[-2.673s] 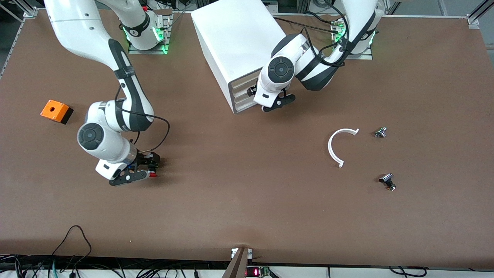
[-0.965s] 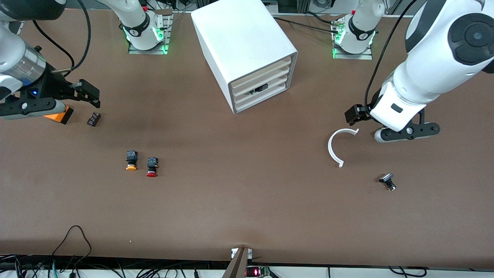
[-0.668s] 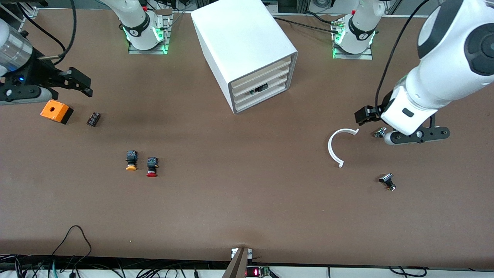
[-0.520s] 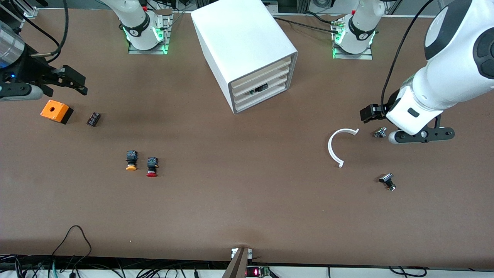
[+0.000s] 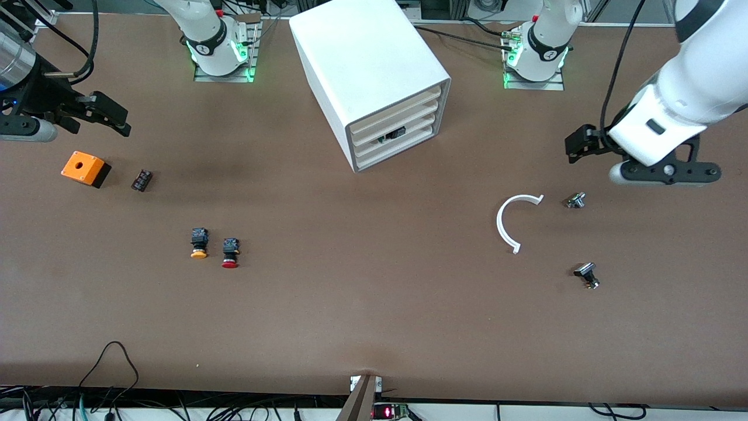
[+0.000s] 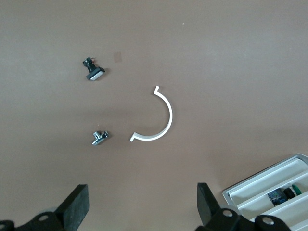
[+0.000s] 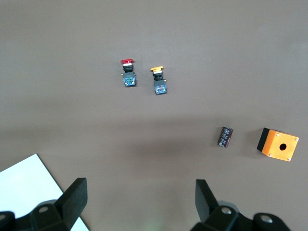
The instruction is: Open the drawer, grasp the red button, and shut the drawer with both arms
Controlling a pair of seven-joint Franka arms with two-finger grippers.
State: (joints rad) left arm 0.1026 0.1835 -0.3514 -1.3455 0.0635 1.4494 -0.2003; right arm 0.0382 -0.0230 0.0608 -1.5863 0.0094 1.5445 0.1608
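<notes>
Red-capped button (image 5: pixel 230 255) lying on the tabletop (image 5: pixel 374 316) just beside an orange-capped twin (image 5: pixel 198 244), well apart from the cabinet (image 5: pixel 374 76), whose drawers (image 5: pixel 397 132) sit pushed in. Near the right arm's end, an orange box (image 5: pixel 85 168) and small black block (image 5: pixel 141 179); toward the left arm's end, a white arc (image 5: pixel 510 219) and two small metal parts (image 5: pixel 576 200). Right gripper (image 7: pixel 139 204) and left gripper (image 6: pixel 142 211) high over their ends, jaws wide, holding nothing.
</notes>
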